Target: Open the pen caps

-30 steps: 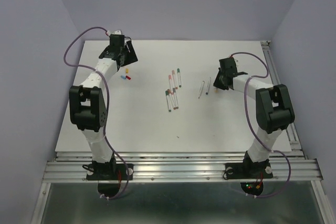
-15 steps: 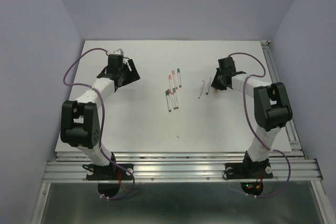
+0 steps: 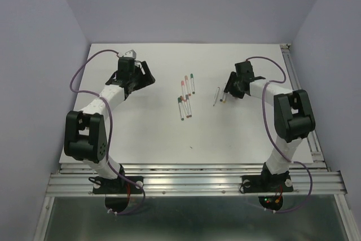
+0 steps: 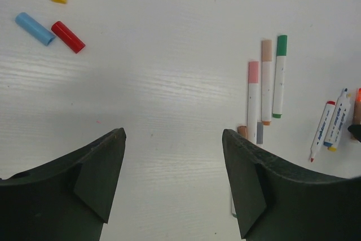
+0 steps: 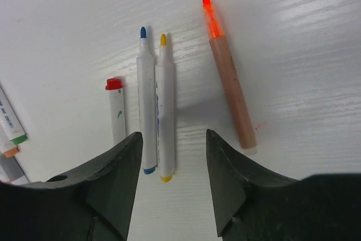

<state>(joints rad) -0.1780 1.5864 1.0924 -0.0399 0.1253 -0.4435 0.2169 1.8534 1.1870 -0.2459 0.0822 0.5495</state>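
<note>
My left arm (image 3: 104, 97) reaches forward and inward, its elbow folded low near the base and its wrist turned toward the middle. The left gripper (image 4: 173, 139) has its fingers (image 4: 101, 167) spread wide with nothing between them. My right arm (image 3: 292, 114) stands with its elbow raised and forearm angled inward. The right gripper (image 5: 172, 136) points down, fingers parted and gripping nothing.

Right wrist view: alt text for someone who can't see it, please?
Pens lie on a white table beyond the open right gripper: a blue-tipped pen and a yellow-tipped pen side by side, a red-ended pen left of them, an orange-tipped pen apart on the right.
</note>
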